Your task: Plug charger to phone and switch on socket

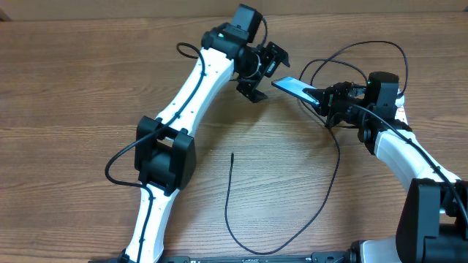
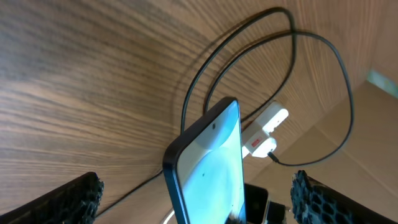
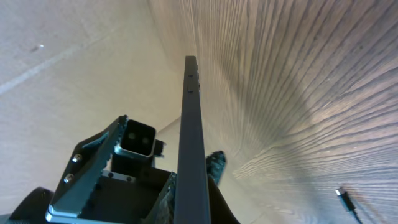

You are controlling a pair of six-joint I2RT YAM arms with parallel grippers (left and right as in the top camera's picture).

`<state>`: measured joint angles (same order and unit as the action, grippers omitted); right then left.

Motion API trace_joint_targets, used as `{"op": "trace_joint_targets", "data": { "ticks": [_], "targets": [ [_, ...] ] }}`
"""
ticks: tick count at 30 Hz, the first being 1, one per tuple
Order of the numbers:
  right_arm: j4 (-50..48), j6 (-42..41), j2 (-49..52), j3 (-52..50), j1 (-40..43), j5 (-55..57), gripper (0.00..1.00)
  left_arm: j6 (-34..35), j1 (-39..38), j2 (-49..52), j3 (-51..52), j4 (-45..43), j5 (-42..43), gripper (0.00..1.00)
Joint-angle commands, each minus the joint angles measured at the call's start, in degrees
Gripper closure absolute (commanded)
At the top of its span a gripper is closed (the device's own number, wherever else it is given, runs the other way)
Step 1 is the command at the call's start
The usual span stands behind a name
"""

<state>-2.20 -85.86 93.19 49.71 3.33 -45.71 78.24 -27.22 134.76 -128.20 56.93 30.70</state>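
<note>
In the overhead view the socket (image 1: 401, 112) lies almost wholly under the right arm; only a white sliver with red marks shows. One end of the phone (image 1: 296, 88) is buried in the right tool (image 1: 324, 99), and the plug end of the charger (image 1: 227, 201) is lost behind that arm. The left wrist view's bottom edge cuts off the phone's lower end and all but the fingertips of the left tool (image 2: 198, 199). The right wrist view gives the phone edge-on, screen unseen.

Soft even light, warped wrist views
</note>
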Motion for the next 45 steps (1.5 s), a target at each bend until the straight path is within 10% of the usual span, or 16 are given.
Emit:
{"op": "trace_joint_targets", "data": {
  "ticks": [1, 17, 27, 45],
  "targets": [
    [-1.22, -9.6, -0.26, 1.27, -0.07, -1.99, 0.96, 6.86, -1.9, -0.42, -1.31, -0.28, -4.74, 0.0],
    [-3.74, -28.37, -0.26, 1.27, -0.28, -11.26, 0.96, 20.17, -5.22, -0.39, -1.31, -0.66, -10.32, 0.1],
    [-3.76, -28.39, -0.26, 1.27, -0.28, -12.33, 0.96, 20.17, -6.47, -0.39, -1.31, -0.85, -10.36, 0.57],
    [-3.78, -36.13, -0.26, 1.27, -0.26, -12.7, 0.96, 20.83, -6.97, -0.39, -1.31, -0.83, -10.12, 0.75]
  ]
}}
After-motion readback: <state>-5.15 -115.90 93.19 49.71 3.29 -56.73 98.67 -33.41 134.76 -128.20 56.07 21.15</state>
